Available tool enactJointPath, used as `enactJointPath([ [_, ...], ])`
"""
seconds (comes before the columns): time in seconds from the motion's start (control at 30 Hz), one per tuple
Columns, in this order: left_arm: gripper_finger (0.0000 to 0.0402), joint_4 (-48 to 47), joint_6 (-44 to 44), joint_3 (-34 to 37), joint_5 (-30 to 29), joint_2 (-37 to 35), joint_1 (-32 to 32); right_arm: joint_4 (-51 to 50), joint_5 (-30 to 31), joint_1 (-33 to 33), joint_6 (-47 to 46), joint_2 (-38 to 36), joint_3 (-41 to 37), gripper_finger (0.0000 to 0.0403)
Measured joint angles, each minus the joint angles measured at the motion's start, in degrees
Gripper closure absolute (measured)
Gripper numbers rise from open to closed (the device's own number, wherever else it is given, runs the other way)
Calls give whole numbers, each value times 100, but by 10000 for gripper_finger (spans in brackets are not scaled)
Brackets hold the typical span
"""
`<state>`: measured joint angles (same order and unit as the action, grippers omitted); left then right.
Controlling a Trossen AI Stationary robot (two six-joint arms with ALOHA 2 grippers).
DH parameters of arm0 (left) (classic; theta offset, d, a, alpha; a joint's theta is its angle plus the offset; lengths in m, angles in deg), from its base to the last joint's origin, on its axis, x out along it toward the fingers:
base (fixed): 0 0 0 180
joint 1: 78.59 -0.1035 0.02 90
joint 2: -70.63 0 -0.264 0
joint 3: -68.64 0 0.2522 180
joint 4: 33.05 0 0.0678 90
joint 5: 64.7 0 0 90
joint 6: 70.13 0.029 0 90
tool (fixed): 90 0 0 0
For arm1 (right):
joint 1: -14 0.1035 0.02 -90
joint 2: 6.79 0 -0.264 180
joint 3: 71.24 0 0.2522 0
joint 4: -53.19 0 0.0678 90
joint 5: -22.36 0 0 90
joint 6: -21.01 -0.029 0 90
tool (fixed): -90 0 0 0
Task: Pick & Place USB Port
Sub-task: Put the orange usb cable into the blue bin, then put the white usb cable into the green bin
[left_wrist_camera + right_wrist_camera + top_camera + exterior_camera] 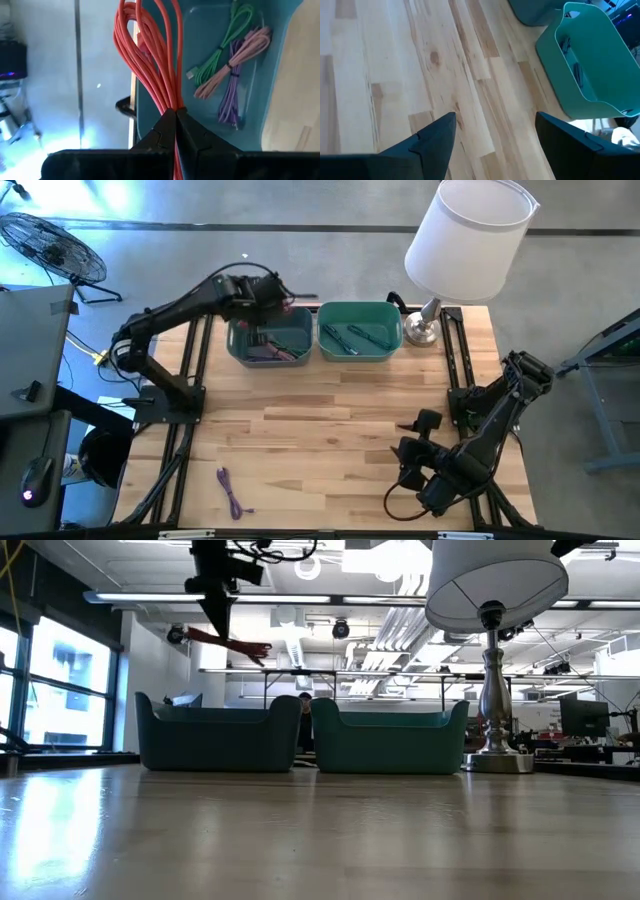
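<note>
Holding a bundled red USB cable (pixel 150 60) above the left-hand bin (pixel 240 352), the left gripper (pixel 175 120) has its fingers clenched on the looped strands. In the low view the cable hangs clear above the bin's rim, so nothing is placed yet.

Step in hand, as I judge it: transport or release over the bin. The left wrist view shows a green cable (pixel 225 45), a pink cable (pixel 235 60) and a purple cable (pixel 230 100) already lying inside. The next move would call for lowering or centring over the bin's opening, then letting the fingers part so that the loops fall inside and do not drape over the wall.

Right gripper (pixel 495 135) waits near the table's (pixel 330 420) front right corner, fingers spread, nothing between them. Another purple cable (pixel 232 492) lies on the table at front left, well apart from both arms.

Hard to make out:
- red cable's plug ends are not visible in any view;
- contents of the right-hand bin (pixel 392 352), only dark thin shapes;
- lamp (pixel 470 240) covers the table's back right corner.
</note>
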<state>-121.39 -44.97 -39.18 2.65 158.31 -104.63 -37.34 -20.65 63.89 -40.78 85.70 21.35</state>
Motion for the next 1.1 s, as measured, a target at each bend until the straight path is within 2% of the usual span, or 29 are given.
enactJointPath([
  [0.13, 401, 111, 370, 0, 396, 201, -281, 71, 1, 2, -104, 0, 0, 137],
  [0.27, 401, 111, 718, 0, 593, 511, -373, 96, 9, 2, -129, 0, 0, 137],
  [0.5, 401, 98, 1061, 1, 1380, 1155, -472, 117, -9, 4, -228, 0, 0, 137],
  [0.73, 395, 100, 1063, 4, 1379, 1368, -512, 122, -296, 54, -231, 0, 0, 137],
  [0.87, 371, 50, 1036, 4, 1332, 1363, -507, 124, -296, 81, -231, 0, 0, 137],
  [1.1, 304, -95, 787, 2, 1329, 1350, -507, 186, -389, 123, -250, 9, 0, 137],
])
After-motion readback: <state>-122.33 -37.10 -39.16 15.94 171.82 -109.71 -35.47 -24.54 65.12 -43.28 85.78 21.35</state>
